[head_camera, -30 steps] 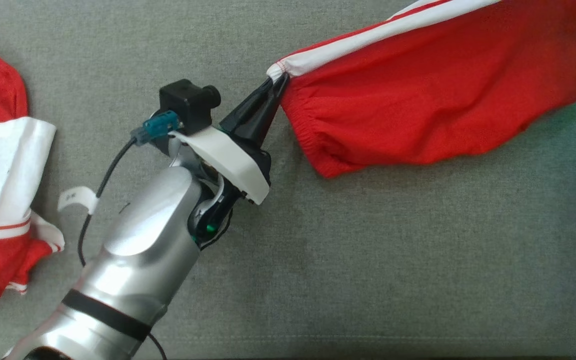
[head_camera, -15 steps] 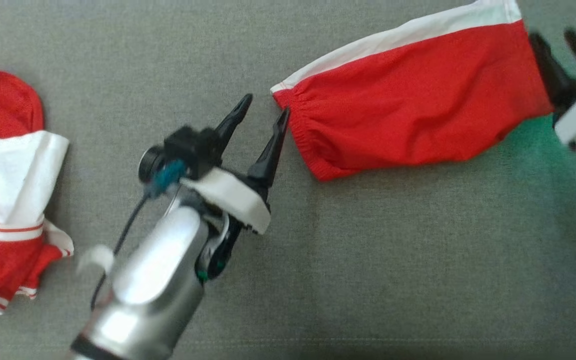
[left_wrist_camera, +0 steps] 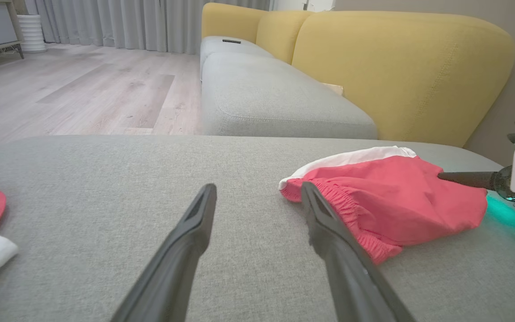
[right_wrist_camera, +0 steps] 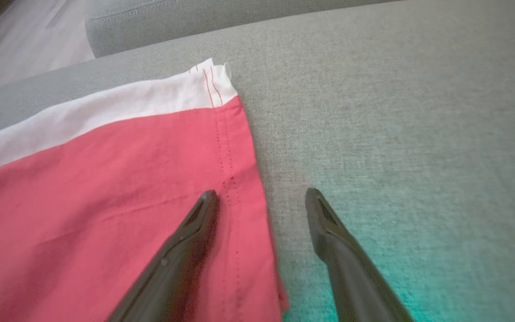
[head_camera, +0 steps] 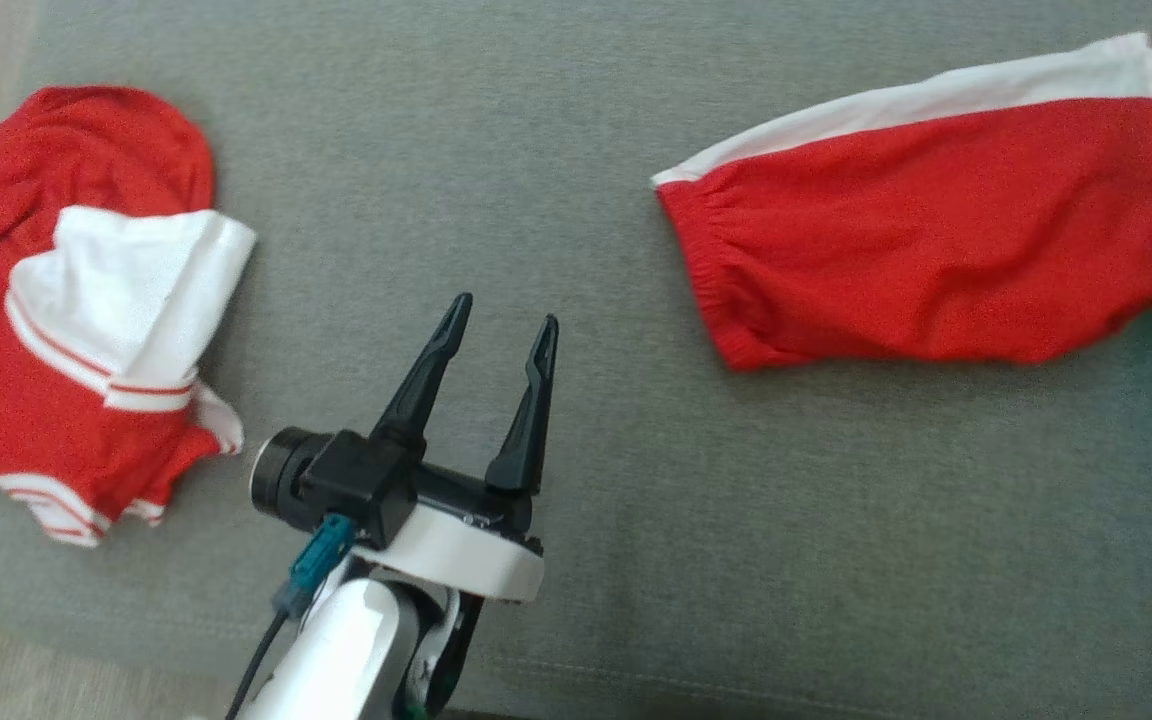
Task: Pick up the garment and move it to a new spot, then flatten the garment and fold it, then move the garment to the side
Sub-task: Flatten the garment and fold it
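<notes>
The garment (head_camera: 936, 270), red shorts with a white side stripe, lies in the upper right of the head view on the grey sofa seat (head_camera: 636, 560). It is spread nearly flat, with the gathered waistband at its left end and the stitched leg hem at its right end.

The left end effector (head_camera: 504, 311) is in the lower middle of that frame. Its fingers are spread and nothing is between them, and it is well apart from the waistband. The right end effector (right_wrist_camera: 261, 193) is also spread and grasps nothing. In its wrist view one finger is over the hem and the other over bare cushion. I cannot tell if it touches the cloth.

The cloth looks thin, light and limp, so I think it will sag and crease when lifted and will not keep a shape by itself. The elastic waistband seems thicker and should give a firmer pinch. The hem corner with its double seam is the other good place. Holding both ends should keep the cloth stretched.

A red and white jersey (head_camera: 86, 300) lies crumpled at the left of the frame, far from the shorts. Nothing lies between the left end effector and the waistband. The seat edge along the bottom of the frame limits how far the garment can be dragged.
</notes>
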Controlling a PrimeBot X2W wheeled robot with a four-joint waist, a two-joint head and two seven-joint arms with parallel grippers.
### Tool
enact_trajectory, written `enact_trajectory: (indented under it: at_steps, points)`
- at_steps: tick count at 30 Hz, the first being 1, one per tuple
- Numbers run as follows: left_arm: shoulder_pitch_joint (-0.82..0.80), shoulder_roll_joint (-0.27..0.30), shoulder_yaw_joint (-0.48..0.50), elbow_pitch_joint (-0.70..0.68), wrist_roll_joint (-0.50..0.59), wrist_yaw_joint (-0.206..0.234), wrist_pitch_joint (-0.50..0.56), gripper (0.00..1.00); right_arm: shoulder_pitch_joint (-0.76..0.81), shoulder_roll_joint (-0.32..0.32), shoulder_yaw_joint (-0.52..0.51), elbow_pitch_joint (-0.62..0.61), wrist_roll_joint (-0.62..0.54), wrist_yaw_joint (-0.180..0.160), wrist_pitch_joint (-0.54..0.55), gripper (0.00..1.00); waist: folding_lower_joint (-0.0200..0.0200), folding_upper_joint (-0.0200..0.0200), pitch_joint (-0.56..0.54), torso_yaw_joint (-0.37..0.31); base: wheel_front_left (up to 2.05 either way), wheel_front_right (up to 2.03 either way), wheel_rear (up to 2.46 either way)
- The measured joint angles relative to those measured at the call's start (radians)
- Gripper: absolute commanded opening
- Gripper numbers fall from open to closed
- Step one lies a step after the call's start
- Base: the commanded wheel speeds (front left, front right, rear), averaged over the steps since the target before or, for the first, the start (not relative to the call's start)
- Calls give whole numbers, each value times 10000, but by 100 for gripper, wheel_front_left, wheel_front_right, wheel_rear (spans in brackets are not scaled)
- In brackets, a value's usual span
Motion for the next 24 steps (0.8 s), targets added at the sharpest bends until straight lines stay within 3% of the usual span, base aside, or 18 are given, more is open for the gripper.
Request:
enact_trajectory:
  at_steps: [6, 7, 8, 9, 10, 24]
  points:
    - [342, -132, 274, -167, 217, -270, 0, 100, -303, 48, 31, 610, -73, -2, 395, 100, 0, 0, 11, 497, 0, 0, 0]
    - [356, -163, 297, -169, 245, -272, 0, 100, -340, 86, 73, 598, -12, 0, 487, 94, 0, 0, 4, 521, 0, 0, 0]
    - [360, -199, 334, -171, 291, -309, 0, 100, -367, 130, 119, 575, 58, -2, 579, 51, -1, 0, -1, 524, 0, 0, 0]
    - [359, -226, 372, -176, 301, -362, 0, 100, -379, 151, 165, 539, 115, -2, 614, 22, -1, 0, -4, 514, 0, 0, 0]
    - [359, -242, 403, -176, 307, -393, 0, 100, -387, 153, 238, 512, 140, -2, 614, 0, 0, 0, -11, 499, 0, 0, 0]
    - [546, -293, 846, -12, 623, -621, 0, 100, -441, 15, 815, 1221, -192, 0, 111, 0, 0, 0, -735, -358, 0, 0, 0]
